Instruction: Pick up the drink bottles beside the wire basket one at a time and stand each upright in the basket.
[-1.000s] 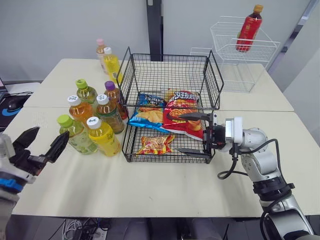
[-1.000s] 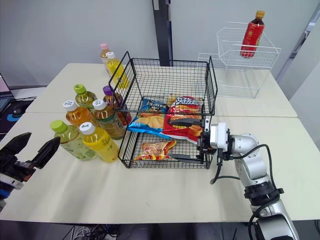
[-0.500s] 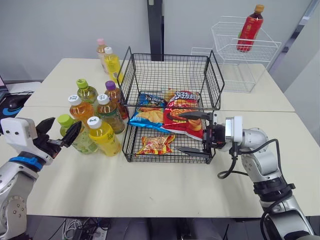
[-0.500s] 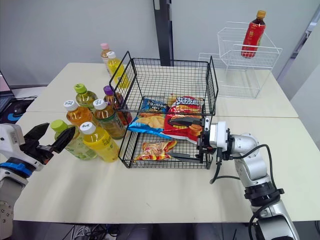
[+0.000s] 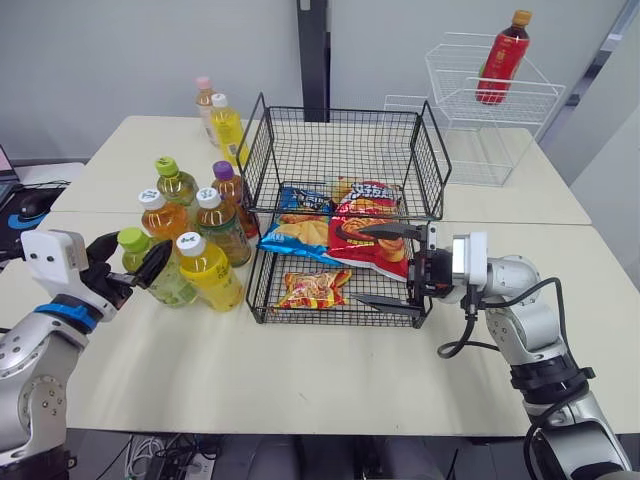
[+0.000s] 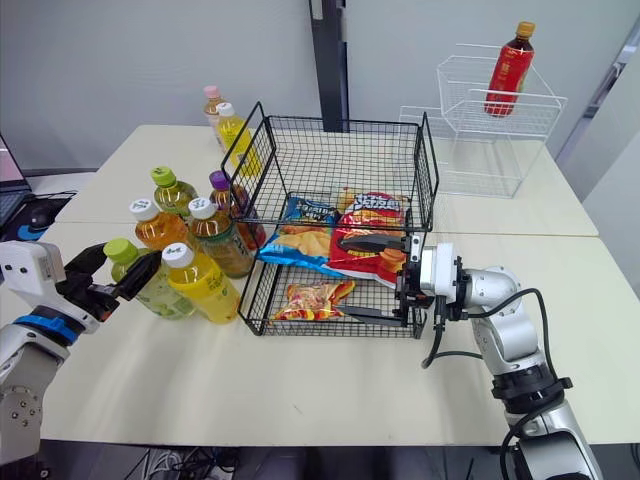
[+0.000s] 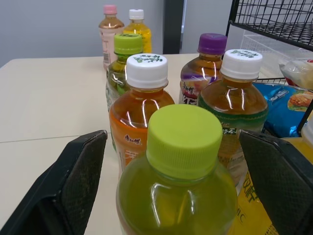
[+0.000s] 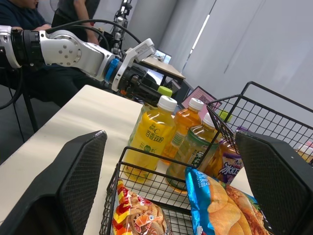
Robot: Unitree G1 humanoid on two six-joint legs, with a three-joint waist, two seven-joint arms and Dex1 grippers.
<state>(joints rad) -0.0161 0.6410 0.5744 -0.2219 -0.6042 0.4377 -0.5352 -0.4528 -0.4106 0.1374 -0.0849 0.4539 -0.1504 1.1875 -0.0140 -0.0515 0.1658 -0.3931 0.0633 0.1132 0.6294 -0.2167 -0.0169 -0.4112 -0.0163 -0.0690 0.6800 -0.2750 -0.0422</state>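
Several drink bottles stand left of the black wire basket (image 5: pixel 262 138). The nearest are a lime-capped green bottle (image 7: pixel 183 161) and a white-capped yellow bottle (image 5: pixel 209 273). Behind them stand an orange tea bottle (image 7: pixel 142 112), a green-labelled bottle (image 5: pixel 222 226), a purple-capped bottle (image 5: pixel 231 190) and a green-capped bottle (image 5: pixel 174 184). My left gripper (image 5: pixel 128 264) is open, one finger on each side of the lime-capped bottle, apart from it. My right gripper (image 5: pixel 385 267) is open at the basket's front right, its fingers over the snack bags (image 5: pixel 365 222).
A yellow bottle (image 5: pixel 224 126) and a pink-capped bottle (image 5: pixel 203 100) stand at the far left of the basket. A white wire rack (image 5: pixel 470 150) at the back right carries a red bottle (image 5: pixel 499 58). People sit beyond the table's left side (image 8: pixel 24 12).
My left arm has swung in from the table's near left edge toward the bottles, and its open fingers now flank the lime-capped bottle. The right arm has stayed put.
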